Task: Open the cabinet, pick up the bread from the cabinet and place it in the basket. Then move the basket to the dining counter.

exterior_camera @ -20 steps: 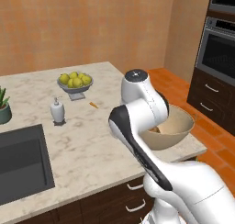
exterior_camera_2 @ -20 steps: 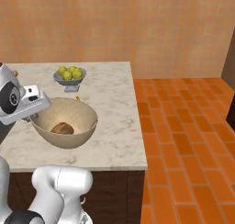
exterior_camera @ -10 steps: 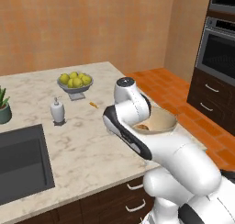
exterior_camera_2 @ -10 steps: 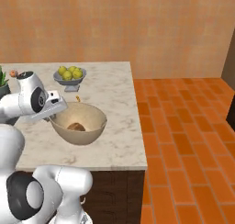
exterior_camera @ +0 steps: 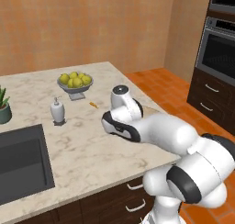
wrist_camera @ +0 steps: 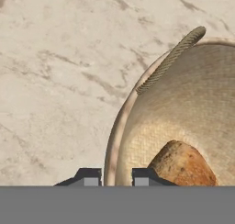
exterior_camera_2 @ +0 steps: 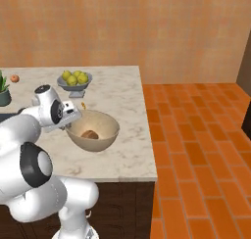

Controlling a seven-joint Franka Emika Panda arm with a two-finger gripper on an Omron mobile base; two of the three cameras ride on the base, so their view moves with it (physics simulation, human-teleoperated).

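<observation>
The tan basket (exterior_camera_2: 100,127) hangs just above the pale marble dining counter (exterior_camera_2: 122,98) near its right end, with the brown bread (exterior_camera_2: 89,134) lying inside. My gripper (exterior_camera_2: 72,118) holds the basket's left rim. In the hand view the two fingertips (wrist_camera: 90,177) straddle the basket's rim (wrist_camera: 120,126), one outside and one inside, and the gripper (wrist_camera: 116,178) is shut on it. The bread (wrist_camera: 183,165) lies just right of the inner finger. In the left base view my arm hides most of the basket (exterior_camera: 149,111). The cabinet is out of view.
A grey bowl of yellow fruit (exterior_camera: 75,82) stands at the counter's back, with a soap dispenser (exterior_camera: 57,112), a dark inset sink (exterior_camera: 20,163) and a potted plant (exterior_camera: 3,109) to the left. The counter's right edge drops to an orange brick floor (exterior_camera_2: 196,150). Ovens (exterior_camera: 220,48) stand at far right.
The arm has swung the basket right and back toward the counter's right edge, further over the counter, and lowered it toward the marble. The bread stayed inside.
</observation>
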